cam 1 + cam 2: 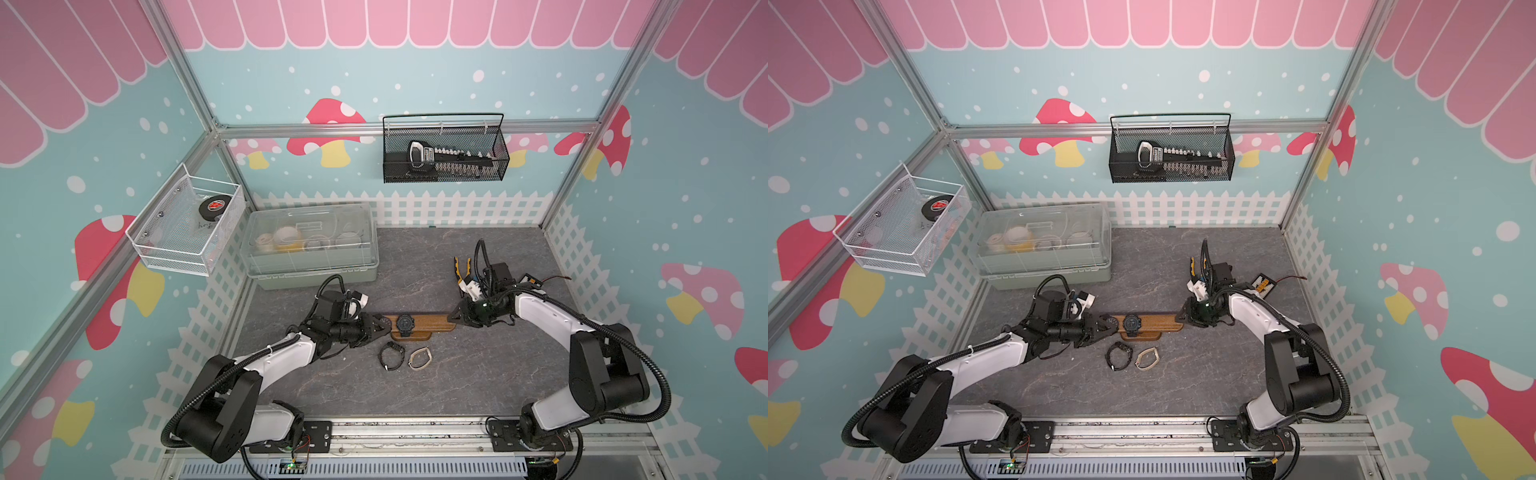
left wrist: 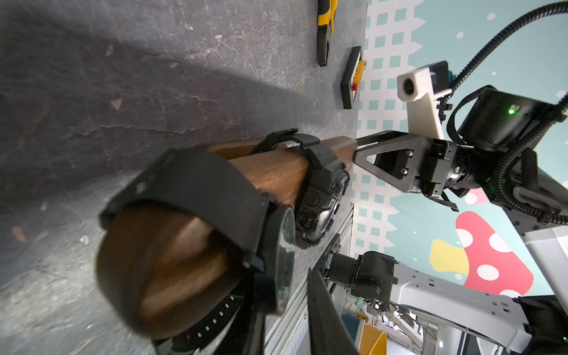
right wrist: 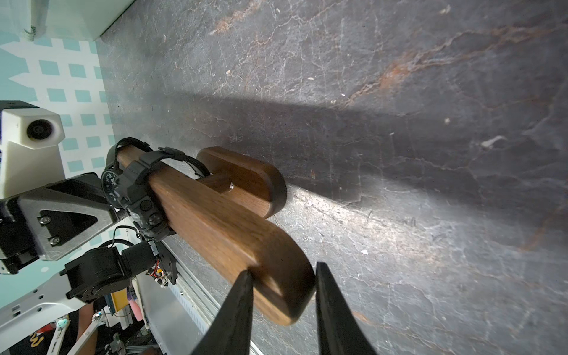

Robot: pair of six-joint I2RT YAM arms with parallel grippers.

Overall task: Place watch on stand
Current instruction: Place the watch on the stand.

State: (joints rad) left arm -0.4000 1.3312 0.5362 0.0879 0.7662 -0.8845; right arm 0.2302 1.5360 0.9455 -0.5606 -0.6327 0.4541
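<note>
Sitting crosswise in the middle of the dark stone-look table, the stand already has 2 watches on its bar. The round-faced watch is strapped around the bar's left end, right by the tip. A chunky black watch is wrapped around the bar just beside it, over the base.

The left gripper is right at that left end, up against the round-faced watch. Both fingers show in the left wrist view and 1 looks a bit off the watch face, so honestly I can't tell if the jaws are pinching it or loose. The right gripper is at the opposite end, narrow, with both fingers clamped on the bar's rounded tip, pretty clear in the right wrist view.

Just in front of the stand 2 more lie on the table, a loose black watch and a tan-strapped watch, side by side and not touching the stand. Yellow-handled pliers lie behind the right gripper
</note>
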